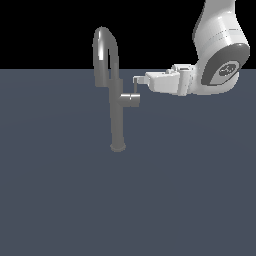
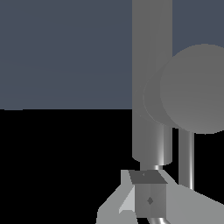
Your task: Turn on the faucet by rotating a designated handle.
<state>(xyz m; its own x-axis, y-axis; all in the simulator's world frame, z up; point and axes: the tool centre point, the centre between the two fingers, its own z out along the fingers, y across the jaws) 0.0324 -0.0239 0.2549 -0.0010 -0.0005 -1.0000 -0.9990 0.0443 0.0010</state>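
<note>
The faucet (image 1: 117,120) stands on the floor, its arched spout to the exterior view's left of the column. The handle (image 1: 131,99) juts from the column toward the exterior view's right, and its thin lever rod (image 1: 137,88) points upward. My gripper (image 1: 136,79) reaches in horizontally from the exterior view's right, fingertips at the rod's upper end. In the wrist view the faucet column (image 2: 151,78), the handle's round end (image 2: 197,87) and the rod (image 2: 186,157) are in the right half of the frame. The gripper (image 2: 148,197) is shut, and the rod lies beside the fingers, not between them.
A flat dark grey-blue floor (image 1: 60,190) spreads around the faucet's small base (image 1: 118,147). The white robot arm (image 1: 220,55) hangs in from the upper part of the exterior view's right.
</note>
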